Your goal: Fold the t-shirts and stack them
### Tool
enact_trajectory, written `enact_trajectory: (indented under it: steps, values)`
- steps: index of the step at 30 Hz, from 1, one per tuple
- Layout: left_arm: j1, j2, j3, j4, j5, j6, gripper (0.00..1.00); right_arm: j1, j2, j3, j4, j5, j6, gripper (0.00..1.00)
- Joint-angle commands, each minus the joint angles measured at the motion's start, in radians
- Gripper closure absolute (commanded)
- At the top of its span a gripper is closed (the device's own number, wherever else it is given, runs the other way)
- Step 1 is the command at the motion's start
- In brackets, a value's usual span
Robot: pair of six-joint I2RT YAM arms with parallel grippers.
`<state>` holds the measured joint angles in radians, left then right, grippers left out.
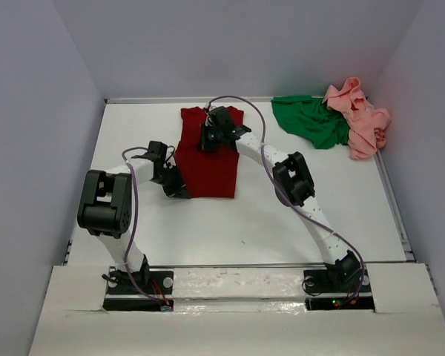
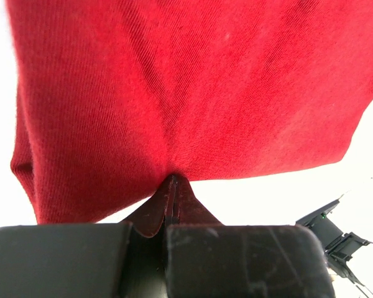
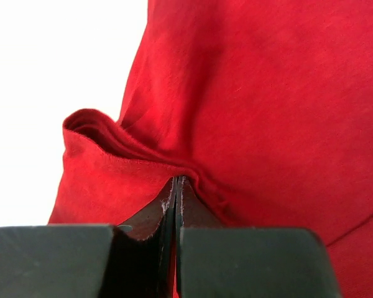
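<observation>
Pinching the soft dark red cloth t-shirt [image 1: 216, 174], fully closed: left gripper [image 2: 172, 182] at its seven-o'clock corner; right gripper [image 3: 177, 181] near twelve o'clock.

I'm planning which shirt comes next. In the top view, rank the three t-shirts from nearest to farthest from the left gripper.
1. dark red t-shirt, mid-table: the left gripper is pinching its near left corner.
2. bright green t-shirt, crumpled at the far right.
3. salmon pink t-shirt, in the far right corner, beyond the green one.
</observation>
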<state>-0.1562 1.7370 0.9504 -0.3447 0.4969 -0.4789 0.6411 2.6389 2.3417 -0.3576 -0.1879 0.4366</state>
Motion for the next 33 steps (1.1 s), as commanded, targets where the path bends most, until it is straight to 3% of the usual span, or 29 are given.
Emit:
enact_trajectory:
  steps: [1, 12, 22, 26, 33]
  values:
    - [-0.003, -0.034, -0.033, -0.053, -0.032, 0.023, 1.00, -0.026, 0.035, 0.067, 0.043, 0.044, -0.010, 1.00]
    - [-0.003, -0.071, -0.056, -0.063, -0.031, 0.013, 1.00, -0.035, -0.008, 0.039, 0.107, 0.070, 0.002, 1.00]
    - [-0.005, -0.109, -0.035, -0.073, -0.023, 0.003, 1.00, -0.053, -0.266, -0.094, 0.180, 0.082, -0.071, 1.00]
    - [-0.005, -0.128, 0.008, -0.103, -0.035, 0.019, 1.00, -0.054, -0.385, -0.133, 0.160, 0.084, -0.090, 1.00]
    - [-0.002, -0.180, 0.233, -0.214, -0.132, 0.043, 1.00, -0.054, -0.629, -0.324, 0.043, 0.123, -0.131, 0.91]
